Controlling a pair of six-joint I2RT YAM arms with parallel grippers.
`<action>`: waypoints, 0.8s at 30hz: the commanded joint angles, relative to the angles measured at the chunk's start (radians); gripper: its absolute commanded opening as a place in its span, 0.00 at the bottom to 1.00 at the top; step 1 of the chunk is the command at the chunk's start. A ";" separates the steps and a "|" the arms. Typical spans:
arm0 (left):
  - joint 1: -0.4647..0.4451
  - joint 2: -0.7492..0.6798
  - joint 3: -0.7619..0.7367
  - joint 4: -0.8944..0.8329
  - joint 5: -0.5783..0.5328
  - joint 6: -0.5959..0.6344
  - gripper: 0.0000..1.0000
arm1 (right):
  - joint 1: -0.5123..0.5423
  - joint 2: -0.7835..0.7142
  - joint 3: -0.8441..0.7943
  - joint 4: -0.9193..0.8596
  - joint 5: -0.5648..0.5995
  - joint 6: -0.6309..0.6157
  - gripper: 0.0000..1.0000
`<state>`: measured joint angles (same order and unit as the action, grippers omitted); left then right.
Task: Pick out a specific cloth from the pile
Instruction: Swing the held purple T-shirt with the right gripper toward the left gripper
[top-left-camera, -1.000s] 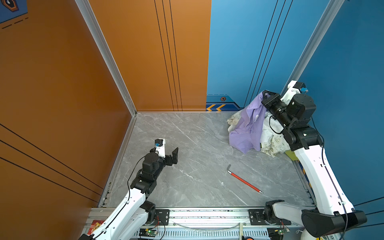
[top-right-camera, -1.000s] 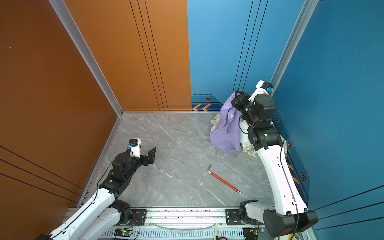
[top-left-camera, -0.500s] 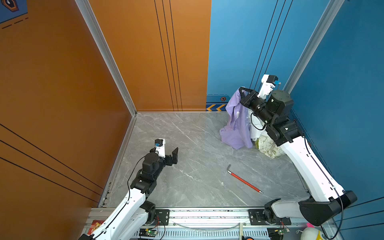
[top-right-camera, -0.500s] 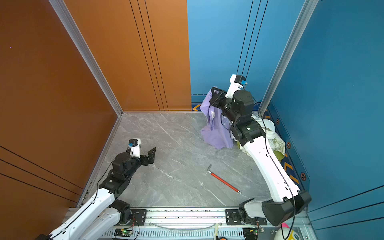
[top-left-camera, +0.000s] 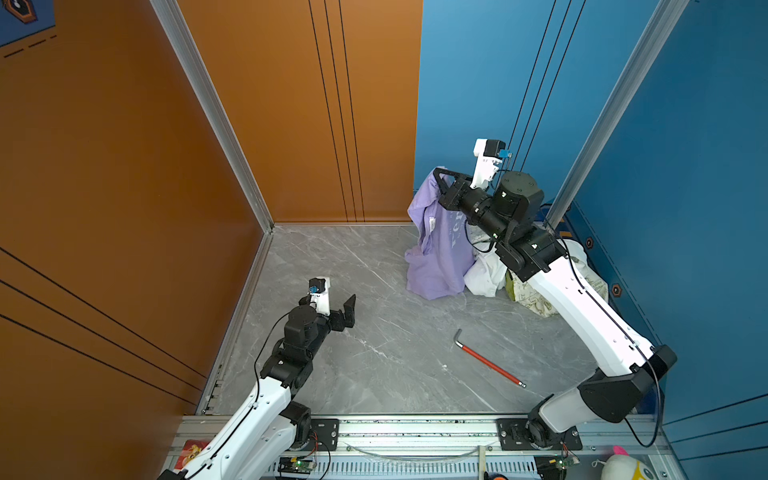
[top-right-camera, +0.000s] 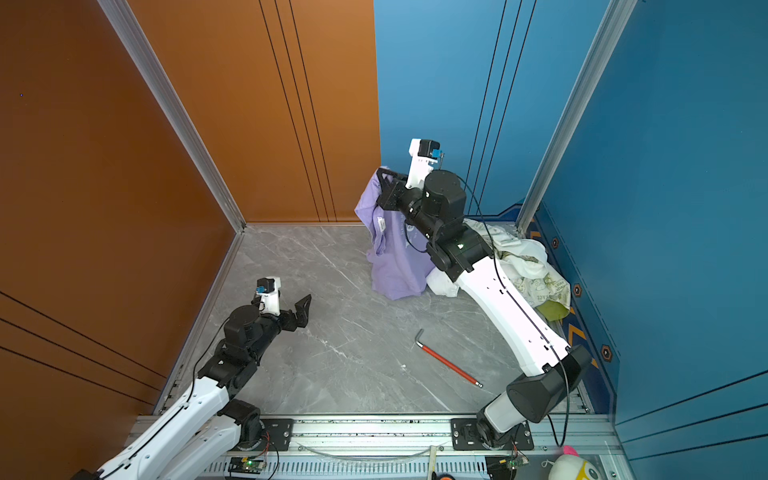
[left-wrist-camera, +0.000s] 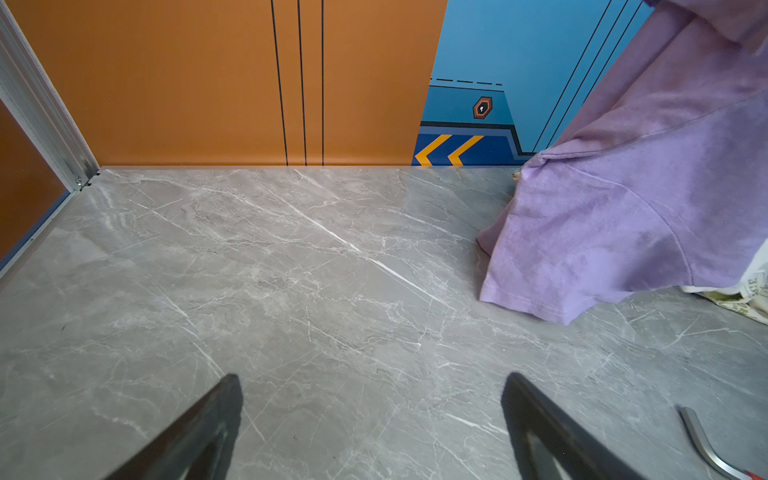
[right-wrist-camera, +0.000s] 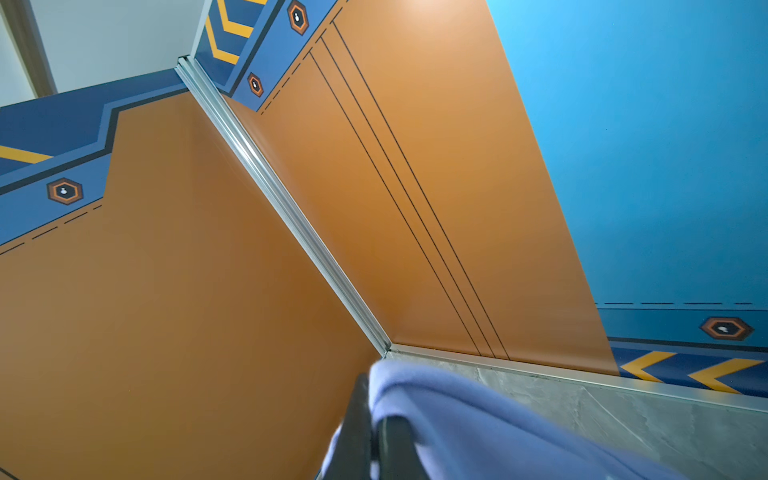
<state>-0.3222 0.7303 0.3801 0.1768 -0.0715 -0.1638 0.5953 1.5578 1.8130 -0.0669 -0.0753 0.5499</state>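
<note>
Left claw (top-left-camera: 338, 305): low over the grey marble surface (top-left-camera: 353, 374), near the orange left wall. Its jaws are spread wide and hold nothing. It is well apart from the cloth.
Cloth (top-left-camera: 436, 257): lilac, with white lettering and a small white tag. It hangs from the right claw near the back of the surface, just right of the middle. Its lower hem rests on the marble and one side touches the pile.
Right claw (top-left-camera: 438, 174): high above the surface by the blue back wall, clamped tight on the cloth's top edge. In the wrist view, fabric drapes over it.
Key (top-left-camera: 486, 361): a red-handled hex key, lying flat nearer the front, apart from the cloth.
Pile (top-left-camera: 486, 274): white and cream green-print cloths heaped in the far right corner, partly under the right arm.
</note>
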 joint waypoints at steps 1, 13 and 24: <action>-0.010 -0.024 -0.016 0.021 -0.038 0.023 0.98 | 0.040 0.033 0.080 0.104 -0.007 -0.019 0.04; -0.011 -0.062 -0.026 0.022 -0.077 0.035 0.98 | 0.194 0.309 0.371 0.116 -0.032 0.002 0.04; -0.011 -0.081 -0.031 0.022 -0.094 0.039 0.98 | 0.244 0.473 0.591 0.069 -0.047 -0.002 0.04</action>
<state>-0.3229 0.6621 0.3607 0.1768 -0.1398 -0.1455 0.8440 2.0445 2.3573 -0.0265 -0.1135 0.5499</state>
